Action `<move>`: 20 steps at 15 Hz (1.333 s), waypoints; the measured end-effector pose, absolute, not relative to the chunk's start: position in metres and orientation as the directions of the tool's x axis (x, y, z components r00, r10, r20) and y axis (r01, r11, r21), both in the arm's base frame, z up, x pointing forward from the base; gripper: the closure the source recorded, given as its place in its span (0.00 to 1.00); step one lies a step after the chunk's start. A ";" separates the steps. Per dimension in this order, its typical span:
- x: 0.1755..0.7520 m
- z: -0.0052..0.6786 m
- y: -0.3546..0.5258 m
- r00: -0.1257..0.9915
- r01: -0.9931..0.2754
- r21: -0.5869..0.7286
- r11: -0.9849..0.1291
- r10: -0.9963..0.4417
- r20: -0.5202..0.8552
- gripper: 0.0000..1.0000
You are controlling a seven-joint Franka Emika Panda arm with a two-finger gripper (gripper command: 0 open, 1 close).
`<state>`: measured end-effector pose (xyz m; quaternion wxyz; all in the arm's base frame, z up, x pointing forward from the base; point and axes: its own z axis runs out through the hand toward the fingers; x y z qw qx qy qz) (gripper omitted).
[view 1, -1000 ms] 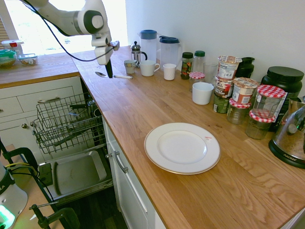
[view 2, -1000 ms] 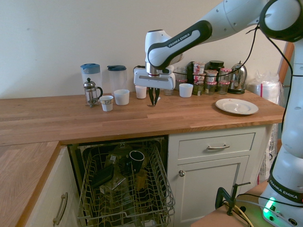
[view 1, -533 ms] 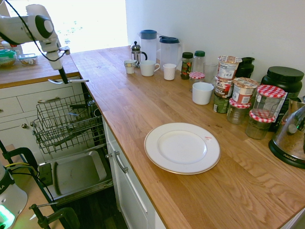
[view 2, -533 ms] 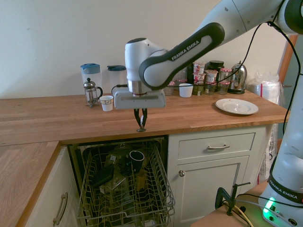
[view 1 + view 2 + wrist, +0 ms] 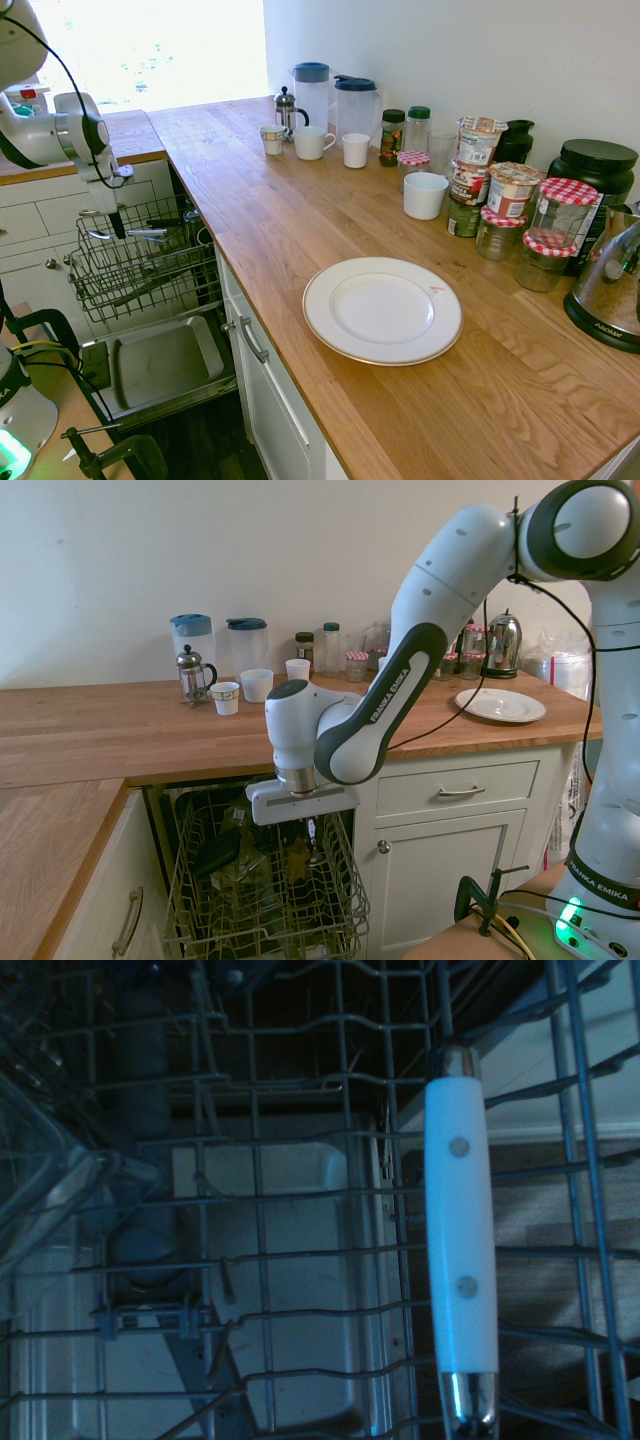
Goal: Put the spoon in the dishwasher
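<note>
The small white-handled metal spoon [image 5: 140, 234] lies level, its long axis crosswise to the downward-pointing two-finger gripper [image 5: 119, 229], its middle pinched between the pressed-together fingers and the handle reaching toward the oak worktop [image 5: 330, 230]. It hangs just over the grey wire basket rack [image 5: 150, 265] of the white-fronted dishwasher [image 5: 160, 362]. In the second exterior view the fingertips and spoon are lost among the wires, and the wrist view shows only a white-handled piece [image 5: 459, 1250] against the rack.

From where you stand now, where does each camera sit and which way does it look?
First exterior view: above the counter's end, looking along the worktop; the arm enters left, spoon over the dishwasher.
Second exterior view: facing the dishwasher; the arm enters right.
Wrist view: looking straight down into the rack.
All share the rack.
</note>
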<state>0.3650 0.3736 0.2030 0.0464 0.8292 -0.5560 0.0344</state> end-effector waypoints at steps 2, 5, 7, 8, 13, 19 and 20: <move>0.368 0.174 0.378 0.390 -0.920 0.074 -0.384 -0.915 0.099 1.00; 0.372 0.146 0.384 0.401 -0.914 0.105 -0.392 -0.911 0.090 0.00; 0.382 0.137 0.383 0.397 -0.916 0.112 -0.387 -0.913 0.091 0.00; 0.385 0.135 0.383 0.395 -0.916 0.113 -0.385 -0.914 0.090 0.00; 0.388 0.132 0.384 0.407 -0.910 0.117 -0.397 -0.909 0.084 0.00; 0.397 0.137 0.379 0.404 -0.912 0.112 -0.394 -0.911 0.082 0.00; 0.398 0.143 0.380 0.403 -0.913 0.104 -0.394 -0.912 0.083 0.00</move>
